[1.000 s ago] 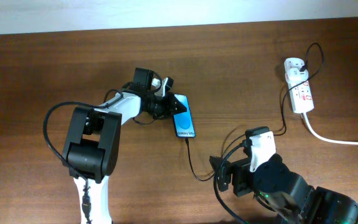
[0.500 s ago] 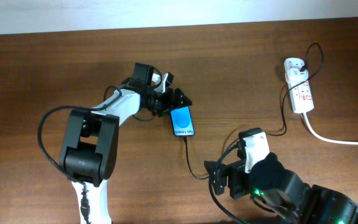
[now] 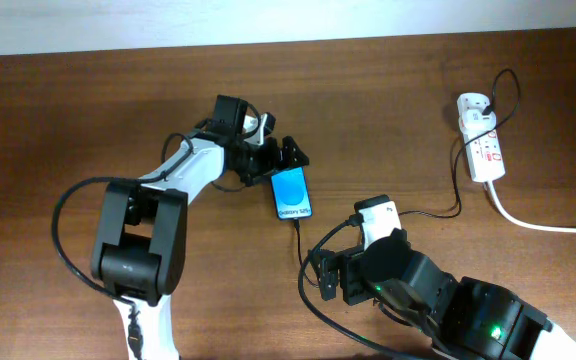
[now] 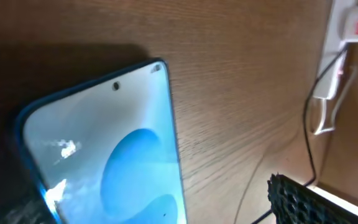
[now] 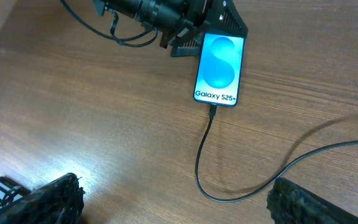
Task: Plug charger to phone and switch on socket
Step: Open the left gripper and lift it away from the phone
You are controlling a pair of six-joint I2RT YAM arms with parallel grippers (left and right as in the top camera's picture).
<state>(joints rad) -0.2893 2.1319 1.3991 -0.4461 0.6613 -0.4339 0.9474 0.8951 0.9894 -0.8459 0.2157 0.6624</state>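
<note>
The phone lies flat on the table, blue screen up, also in the left wrist view and the right wrist view. My left gripper stands open at the phone's top end, its fingers apart on either side of it. The charger is a thin black cable, its tip sitting in the phone's bottom edge. It runs right and up to the socket. My right gripper is open below the phone, over a loop of the cable, holding nothing.
A thick white cord leaves the socket toward the right edge. The socket shows at the top right of the left wrist view. The left arm stretches across the left half of the wooden table.
My left gripper has opened and let go of the phone's top end. The phone shifted slightly left. My right arm moved left, toward the phone.
</note>
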